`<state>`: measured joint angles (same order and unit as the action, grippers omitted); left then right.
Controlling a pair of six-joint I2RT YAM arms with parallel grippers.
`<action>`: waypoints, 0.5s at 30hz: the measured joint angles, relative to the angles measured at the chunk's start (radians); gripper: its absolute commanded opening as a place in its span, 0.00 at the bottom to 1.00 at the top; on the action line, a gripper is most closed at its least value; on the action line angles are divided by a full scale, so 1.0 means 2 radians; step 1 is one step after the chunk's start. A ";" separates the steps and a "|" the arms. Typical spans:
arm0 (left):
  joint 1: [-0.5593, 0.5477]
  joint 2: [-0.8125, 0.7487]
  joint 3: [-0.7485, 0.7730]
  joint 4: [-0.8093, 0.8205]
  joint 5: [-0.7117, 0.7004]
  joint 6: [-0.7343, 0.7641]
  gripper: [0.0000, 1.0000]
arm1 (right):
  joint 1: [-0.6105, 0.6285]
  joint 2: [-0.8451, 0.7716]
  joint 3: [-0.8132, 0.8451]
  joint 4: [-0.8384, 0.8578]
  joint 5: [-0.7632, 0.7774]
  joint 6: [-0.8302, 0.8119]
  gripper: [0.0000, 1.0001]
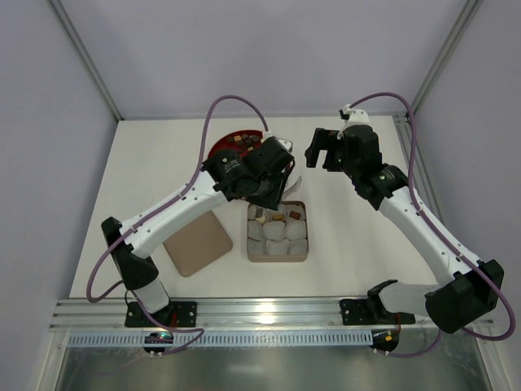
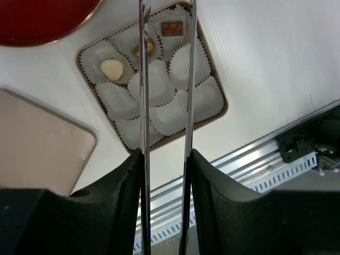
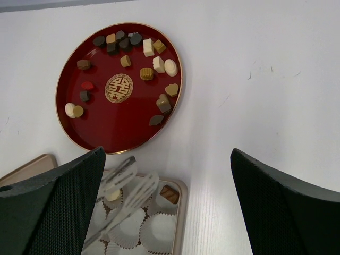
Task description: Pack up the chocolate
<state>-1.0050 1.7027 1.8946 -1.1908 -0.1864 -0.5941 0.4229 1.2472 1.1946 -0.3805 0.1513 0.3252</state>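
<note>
While most of the chocolate (image 3: 146,73) sits loose on the glossy round red tray (image 3: 122,122) at left, only three pieces lie in the white fluted paper cups (image 2: 159,87) of the square tan box (image 2: 211,114); six cups wait. My left claw (image 2: 166,154) is clamped on slim steel tongs (image 2: 143,106), tips blurred, so any load is unclear. My right claw (image 3: 167,151) gapes wide, empty.
</note>
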 measured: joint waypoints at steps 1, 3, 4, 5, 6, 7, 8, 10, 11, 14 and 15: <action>0.007 -0.003 0.000 -0.002 -0.001 0.001 0.39 | 0.000 0.000 0.000 0.001 -0.001 0.000 1.00; 0.033 -0.006 0.001 -0.007 -0.004 0.007 0.39 | 0.000 0.000 0.000 0.003 -0.002 0.000 1.00; 0.044 -0.006 0.001 -0.008 -0.006 0.011 0.39 | 0.000 0.000 0.000 0.003 -0.003 0.000 1.00; 0.059 -0.006 0.001 -0.010 -0.006 0.016 0.39 | 0.000 0.000 0.000 0.003 -0.003 0.000 1.00; 0.072 -0.006 0.001 -0.011 -0.007 0.020 0.39 | 0.000 0.000 0.000 0.003 -0.004 0.000 1.00; 0.084 -0.006 0.001 -0.011 -0.009 0.025 0.39 | 0.000 0.000 0.000 0.003 -0.005 0.000 1.00; 0.099 -0.006 0.001 -0.012 -0.011 0.029 0.39 | 0.000 0.000 0.000 0.003 -0.006 0.001 1.00; 0.131 -0.004 0.001 -0.012 -0.016 0.040 0.39 | 0.000 0.000 0.000 0.004 -0.008 0.002 1.00; 0.146 -0.003 0.001 -0.011 -0.018 0.044 0.39 | 0.000 0.000 0.000 0.004 -0.008 0.002 1.00; 0.187 0.008 0.001 -0.010 -0.029 0.058 0.39 | 0.000 0.000 0.000 0.006 -0.011 0.003 1.00; 0.198 0.014 0.001 -0.010 -0.033 0.063 0.39 | 0.000 0.000 0.000 0.006 -0.012 0.003 1.00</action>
<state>-0.6098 1.7306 1.8957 -1.2110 -0.2516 -0.4679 0.4229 1.2480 1.1946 -0.3676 0.1276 0.3321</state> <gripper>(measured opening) 0.394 0.996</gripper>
